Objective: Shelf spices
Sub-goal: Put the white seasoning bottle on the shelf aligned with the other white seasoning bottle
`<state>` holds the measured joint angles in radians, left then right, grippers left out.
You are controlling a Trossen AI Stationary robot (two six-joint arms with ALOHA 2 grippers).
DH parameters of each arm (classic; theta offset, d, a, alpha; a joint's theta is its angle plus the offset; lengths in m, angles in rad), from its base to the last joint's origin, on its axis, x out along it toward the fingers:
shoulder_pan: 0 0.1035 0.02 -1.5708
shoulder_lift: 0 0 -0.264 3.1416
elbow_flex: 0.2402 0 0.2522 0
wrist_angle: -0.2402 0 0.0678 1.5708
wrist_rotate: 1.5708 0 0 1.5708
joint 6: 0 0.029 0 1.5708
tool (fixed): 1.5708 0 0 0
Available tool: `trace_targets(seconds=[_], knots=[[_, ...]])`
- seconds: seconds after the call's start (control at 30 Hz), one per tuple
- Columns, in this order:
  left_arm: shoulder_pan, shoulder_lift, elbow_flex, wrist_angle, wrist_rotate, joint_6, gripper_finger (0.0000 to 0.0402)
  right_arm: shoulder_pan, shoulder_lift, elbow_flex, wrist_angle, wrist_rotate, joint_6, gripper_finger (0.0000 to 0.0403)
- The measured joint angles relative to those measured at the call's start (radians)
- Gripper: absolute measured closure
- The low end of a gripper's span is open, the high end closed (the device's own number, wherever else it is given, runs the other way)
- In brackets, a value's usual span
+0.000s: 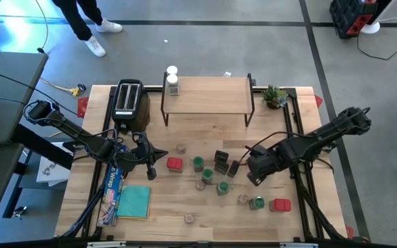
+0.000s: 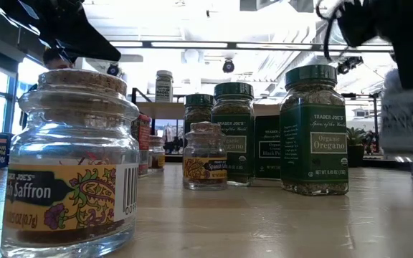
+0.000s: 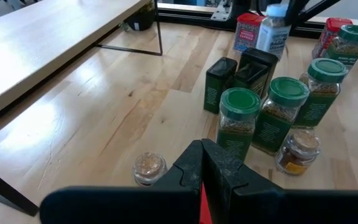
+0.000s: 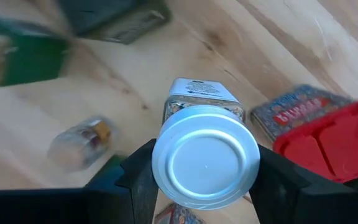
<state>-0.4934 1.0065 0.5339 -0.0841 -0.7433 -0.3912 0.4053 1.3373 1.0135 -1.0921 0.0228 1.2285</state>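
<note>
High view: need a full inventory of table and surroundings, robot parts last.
shelf: one, light wood top with black legs, back centre of the table
white-lidded jars: two on the shelf's left end, one in the right gripper
green-lidded jars: four, mid-table to front right
black boxes: three, table centre
red tins: at least two, one centre-left, one front right
small clear jars: four, scattered centre to front
toaster: one, black, left of the shelf
plant: one, green, back right
foil box: one, blue, front left
cloth: one, teal, beside the foil box
person: legs only, floor behind the table
left gripper: shut, empty, beside the centre-left red tin
right gripper: clamped on a white-lidded jar
</note>
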Motion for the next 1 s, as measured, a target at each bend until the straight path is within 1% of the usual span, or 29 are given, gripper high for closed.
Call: trace_targets(seconds=[0.1,0.23,0.33,0.4,0.53,0.67,0.83,0.93,0.97,1.0], knots=[[0.000,0.000,0.000,0.001,0.000,0.000,0.0401,-0.006,0.000,0.070,-0.036,0.030,-0.057,0.0213],[0.000,0.000,0.000,0.002,0.000,0.000,0.0401,-0.054,0.001,0.184,-0.062,0.081,-0.145,0.0213],[0.000,0.000,0.000,0.002,0.000,0.000,0.0401,-0.123,0.024,0.292,-0.078,0.146,-0.275,0.0213],[0.000,0.000,0.000,0.002,0.000,0.000,0.0401,-0.184,0.064,0.378,-0.079,0.172,-0.393,0.0213],[0.000,-0.010,0.000,0.002,0.000,0.000,0.0401,-0.315,0.193,0.586,-0.079,0.184,-0.687,0.0213],[0.000,-0.020,0.000,0.009,0.000,-0.006,0.0401,-0.425,0.363,0.832,-0.098,0.177,-0.987,0.0213],[0.013,-0.026,0.000,0.059,0.002,-0.059,0.0401,-0.535,0.575,1.165,-0.207,0.154,-1.241,0.0213],[0.043,-0.026,0.001,0.124,0.056,-0.054,0.0401,-0.587,0.683,1.338,-0.298,0.107,-1.354,0.0213],[0.057,-0.026,0.001,0.143,0.084,-0.053,0.0401,-0.601,0.699,1.344,-0.295,0.091,-1.377,0.0213],[0.071,-0.026,0.001,0.159,0.108,-0.053,0.0401,-0.616,0.686,1.305,-0.258,0.064,-1.408,0.0213]])
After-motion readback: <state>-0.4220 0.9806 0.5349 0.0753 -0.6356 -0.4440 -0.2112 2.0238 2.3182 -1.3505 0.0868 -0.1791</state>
